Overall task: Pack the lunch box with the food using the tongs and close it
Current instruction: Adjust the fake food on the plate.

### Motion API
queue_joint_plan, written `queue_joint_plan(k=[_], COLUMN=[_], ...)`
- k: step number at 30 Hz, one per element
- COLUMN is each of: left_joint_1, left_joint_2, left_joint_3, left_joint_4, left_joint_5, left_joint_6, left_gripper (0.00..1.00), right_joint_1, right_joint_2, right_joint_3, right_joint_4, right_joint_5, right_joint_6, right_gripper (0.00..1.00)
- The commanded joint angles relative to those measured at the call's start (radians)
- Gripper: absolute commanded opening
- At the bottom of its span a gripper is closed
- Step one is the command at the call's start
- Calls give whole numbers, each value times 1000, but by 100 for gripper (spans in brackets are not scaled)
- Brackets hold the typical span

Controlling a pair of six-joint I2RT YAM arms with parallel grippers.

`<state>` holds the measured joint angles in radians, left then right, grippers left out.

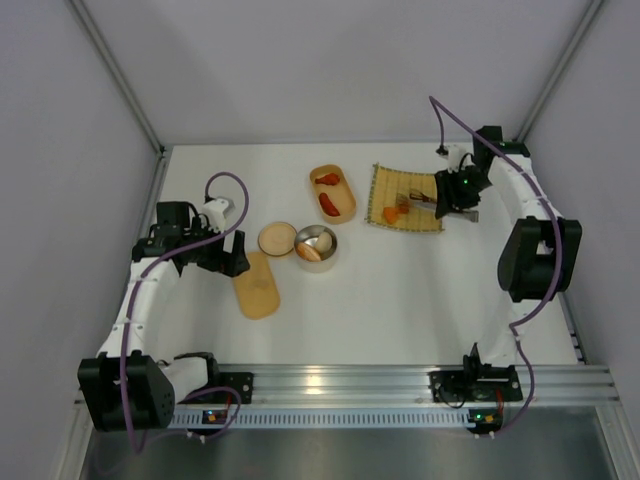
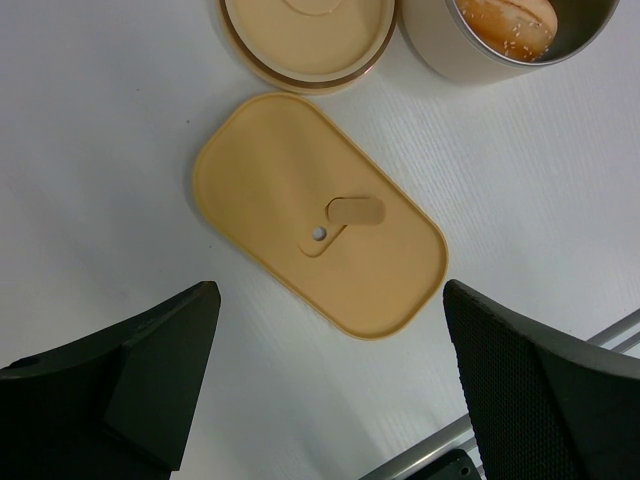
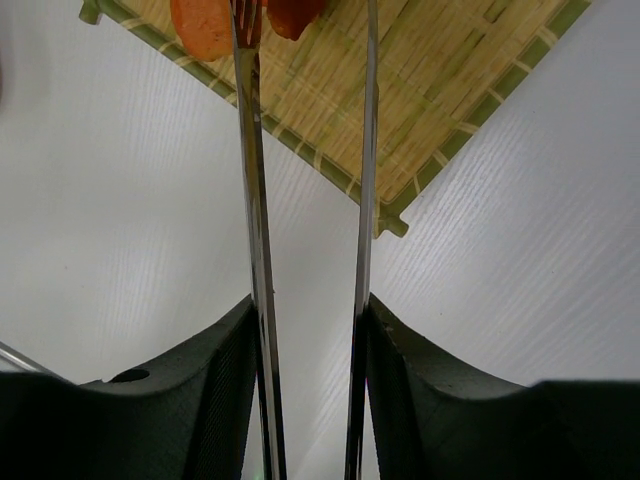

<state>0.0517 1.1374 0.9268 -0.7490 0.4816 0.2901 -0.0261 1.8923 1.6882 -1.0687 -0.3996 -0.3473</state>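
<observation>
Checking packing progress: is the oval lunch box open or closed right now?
Open. The lunch box shows red food pieces inside, and its flat oval lid lies on the table, apart from it.

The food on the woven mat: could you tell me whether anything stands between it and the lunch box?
Nothing visible does: only bare table lies between the mat, where the orange food sits by the tongs, and the open lunch box; its lid lies aside.

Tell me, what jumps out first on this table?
The right gripper pinches slim tongs over orange food on a woven mat, far right. Mid-table, an open oval lunch box holds red pieces, while the left gripper hangs open above an oval tan lid.
</observation>
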Motion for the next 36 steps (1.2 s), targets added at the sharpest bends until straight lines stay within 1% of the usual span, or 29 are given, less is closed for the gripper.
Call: queue_joint_plan(k=[1,4,7,12,14,15,16,18,19,22,24,25,26,32,36], left_joint_1=[-1,-1,-1,0,-1,-1,-1,-1,-1,-1,-1,-1,-1,0,-1], left_joint_2=[-1,-1,-1,-1,-2,-2,-2,-4,-5,-5,-10,-11,-16,-18,-21], left_joint_3=[-6,-8,-8,-11,-13,-13,-13,-14,-13,-13,-14,-14,-19,-25,-28], left_joint_4=[50,51,50,51,51,51,53,53,51,50,50,50,50,56,66], left_joint_5=[9,8,6,5,3,5,5,5,3,-1,-8,-11,-14,-14,-14], left_joint_6=[3,7,9,9,9,7,9,9,9,11,14,14,15,11,1], left_gripper=[98,98,98,98,98,98,98,98,98,98,98,98,98,98,98], right_joint_1=[18,18,57,58,58,58,58,58,58,58,57,55,54,58,89], right_joint_2=[1,16,24,28,24,22,19,11,7,-9,-18,-25,-39,-76,-108], right_joint_3=[10,11,7,7,5,4,4,7,13,24,40,45,51,122,156], right_joint_4=[85,84,79,56,52,50,47,41,38,20,10,10,10,3,16], right_joint_5=[34,42,48,30,31,31,34,36,38,48,59,68,70,28,-5], right_joint_6=[42,47,45,44,42,39,37,36,33,21,7,5,5,44,80], right_gripper=[42,41,41,40,38,35,29,24,18,8,5,1,0,0,0])
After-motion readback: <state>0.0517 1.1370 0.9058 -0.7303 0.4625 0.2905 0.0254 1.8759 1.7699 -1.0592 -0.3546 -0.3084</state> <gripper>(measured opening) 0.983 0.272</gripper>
